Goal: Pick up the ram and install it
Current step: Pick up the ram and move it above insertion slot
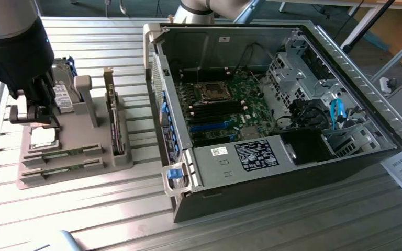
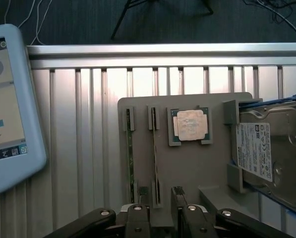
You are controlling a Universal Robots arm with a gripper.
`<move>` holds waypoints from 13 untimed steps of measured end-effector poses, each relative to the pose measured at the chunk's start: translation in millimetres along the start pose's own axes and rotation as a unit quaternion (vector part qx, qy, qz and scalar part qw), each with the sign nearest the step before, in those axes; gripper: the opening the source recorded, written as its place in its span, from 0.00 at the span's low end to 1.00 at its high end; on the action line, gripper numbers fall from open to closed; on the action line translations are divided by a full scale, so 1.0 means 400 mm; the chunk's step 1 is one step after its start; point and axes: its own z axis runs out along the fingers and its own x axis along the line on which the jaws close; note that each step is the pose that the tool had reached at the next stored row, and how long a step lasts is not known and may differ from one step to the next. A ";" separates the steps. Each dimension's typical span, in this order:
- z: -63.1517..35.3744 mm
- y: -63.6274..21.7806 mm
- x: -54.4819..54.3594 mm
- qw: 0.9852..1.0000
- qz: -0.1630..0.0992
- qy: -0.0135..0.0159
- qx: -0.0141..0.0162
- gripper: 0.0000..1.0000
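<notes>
— How is the arm posed?
— The arm (image 1: 6,42) enters at the exterior view's upper left with its wrist pointing down. The gripper (image 2: 160,197) hangs over the grey parts holder (image 2: 187,168) on the slatted aluminium table (image 2: 78,139), well apart from the open computer case (image 1: 278,104).
— And its fingers?
— They are spread and grasp nothing; a dark finger (image 2: 143,198) stands on each side of a clear gap.
— Where is the ram?
— The ram (image 2: 154,153) stands on edge in a slot of the holder, with a second ram stick (image 2: 130,153) in the neighbouring slot. Its near end shows in the gap between the fingers, but the gripper is still above the ram. Neither pad touches it.
— What lies around it?
— The processor chip (image 2: 190,125) lies flat just beside the ram, and the hard drive (image 2: 271,153) is beyond the chip.
— What is cut off or hidden?
— The hard drive and a tablet (image 2: 4,99) are only partly in frame. In the exterior view the black wrist covers part of the hard drive.
</notes>
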 end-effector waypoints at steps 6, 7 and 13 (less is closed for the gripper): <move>0.029 -0.002 0.001 1.000 0.000 0.000 -0.003 0.31; 0.033 -0.002 0.001 1.000 0.000 0.000 -0.003 0.31; 0.066 -0.004 0.001 1.000 0.000 0.000 -0.006 0.31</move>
